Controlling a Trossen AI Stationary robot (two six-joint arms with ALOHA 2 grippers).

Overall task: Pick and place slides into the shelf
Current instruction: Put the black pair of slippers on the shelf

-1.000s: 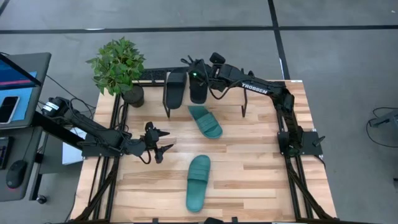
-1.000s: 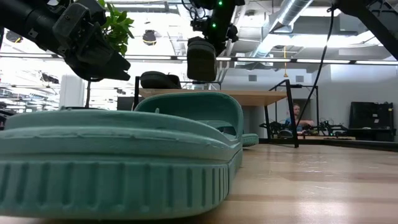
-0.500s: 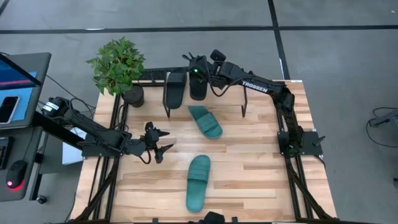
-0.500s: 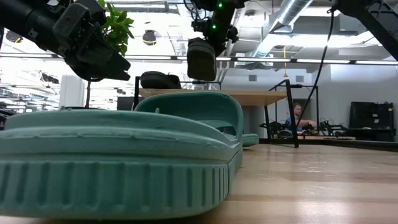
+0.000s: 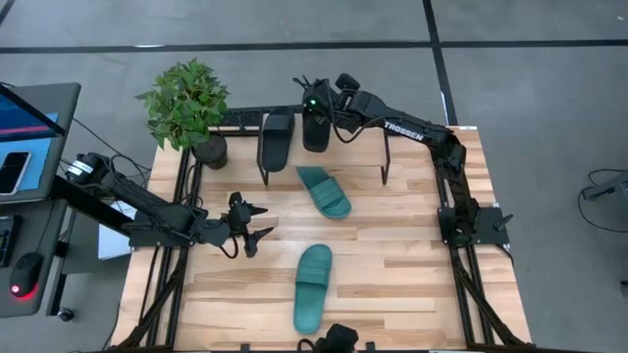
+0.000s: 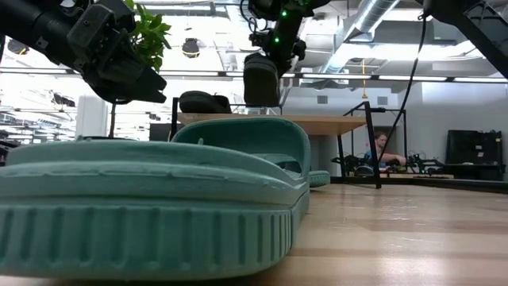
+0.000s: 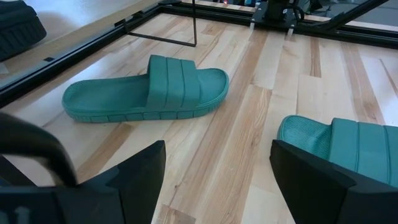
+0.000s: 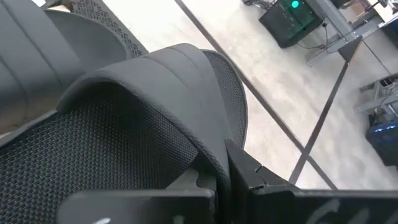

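Note:
My right gripper (image 5: 321,113) reaches over the shelf (image 6: 317,124) at the table's far side, shut on a black slide (image 5: 316,134) that hangs above the shelf top. A second black slide (image 5: 277,140) lies on the shelf just to its left. Two teal slides rest sole-down on the table. One (image 5: 324,190) lies in front of the shelf, the other (image 5: 313,286) nearer the front edge. My left gripper (image 5: 250,227) hovers open above the table's left half, its fingers apart with nothing between them (image 7: 217,163). My right gripper pinches the black slide by its broad strap (image 8: 208,146), at the strap's side edge, one finger (image 8: 249,174) outside and the other under the arch. The fingers slant down from above. The slide hangs below them (image 6: 260,79), lifted clear of the shelf top, one end pointing down.
A potted plant (image 5: 186,103) stands at the far left corner beside the shelf. Black frame rails (image 5: 461,275) run along the table's left and right sides. Bare wood (image 5: 392,245) lies right of the teal slides. A dark object (image 5: 337,339) shows at the near edge.
My right gripper has carried the black slide a little toward the table's far edge, over the shelf. The slide still hangs below the gripper. A dark object has come into view at the near edge.

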